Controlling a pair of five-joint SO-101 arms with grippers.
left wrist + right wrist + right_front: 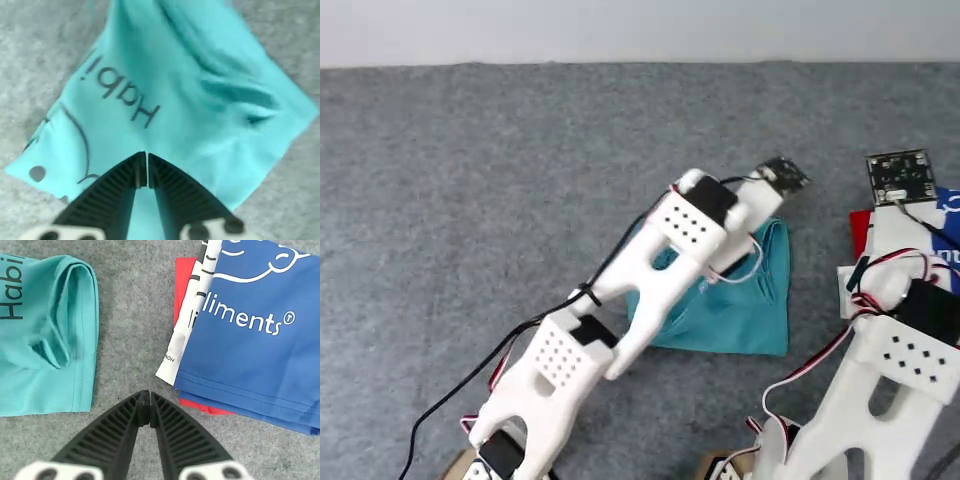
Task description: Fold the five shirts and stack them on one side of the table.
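Shirts lie in two places on the grey table (470, 200). A teal shirt (740, 310) sits alone near the middle, partly folded, with creases and one edge doubled over. A small stack rests at the table's right side. From the left wrist we see the left fingers (137, 172) pressed fully together, tip against tip, right over the teal shirt (200, 100). They pinch no cloth and only hang over it. From the right wrist we see the right fingers (141, 410) closed just as tightly and holding nothing. They hang over bare table (130, 300) in the gap between the teal shirt (45, 340) and the stack. In that stack a blue shirt (260, 340) lies on top, a white shirt (192, 315) shows as a strip along its edge, and a red shirt (184, 285) peeks out underneath. As for writing, the teal shirt carries a word in dark letters above a thin dark line drawing. The blue shirt has white lettering beneath a white outline figure, and the white shirt bears black marks and some small print. In the high view the blue shirt (948, 215) and red shirt (860, 232) show at the right edge.
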